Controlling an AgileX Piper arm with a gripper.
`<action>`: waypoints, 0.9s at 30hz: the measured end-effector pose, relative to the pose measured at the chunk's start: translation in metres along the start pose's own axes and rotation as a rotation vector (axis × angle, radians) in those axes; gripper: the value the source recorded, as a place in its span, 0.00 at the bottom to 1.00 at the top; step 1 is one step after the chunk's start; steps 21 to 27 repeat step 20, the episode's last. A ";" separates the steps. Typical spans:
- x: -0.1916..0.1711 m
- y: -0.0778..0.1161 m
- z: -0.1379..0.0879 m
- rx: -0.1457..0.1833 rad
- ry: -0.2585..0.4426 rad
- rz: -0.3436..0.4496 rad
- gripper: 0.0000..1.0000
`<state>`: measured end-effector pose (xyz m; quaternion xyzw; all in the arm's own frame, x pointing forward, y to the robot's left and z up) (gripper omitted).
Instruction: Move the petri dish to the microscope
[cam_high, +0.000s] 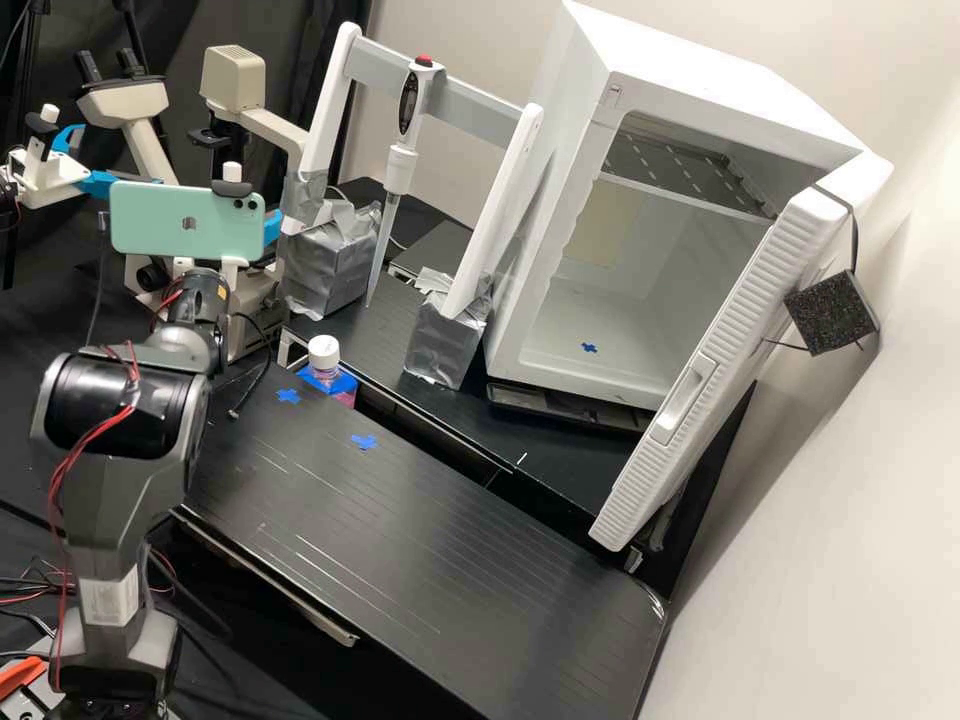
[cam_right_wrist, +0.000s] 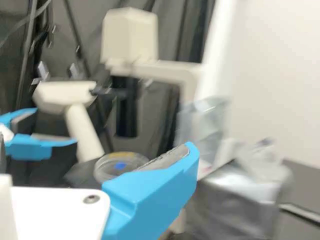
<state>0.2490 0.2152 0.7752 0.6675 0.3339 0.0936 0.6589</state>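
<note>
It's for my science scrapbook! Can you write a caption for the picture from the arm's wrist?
A clear round dish sits below the black tube of a cream microscope.

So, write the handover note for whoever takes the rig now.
Gripper: in front of the microscope; the dish appears free of it, and the gripper is open.
Petri dish: at the microscope's stage, below the dark column, over a blue mark.
Done: dish brought to the microscope.
Left: probably just check its seating and clear the arm.
</note>
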 end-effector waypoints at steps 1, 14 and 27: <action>-0.008 0.004 0.003 0.009 0.002 0.024 1.00; -0.083 0.039 0.051 0.085 -0.121 0.438 1.00; -0.100 0.036 0.076 0.118 -0.179 0.494 1.00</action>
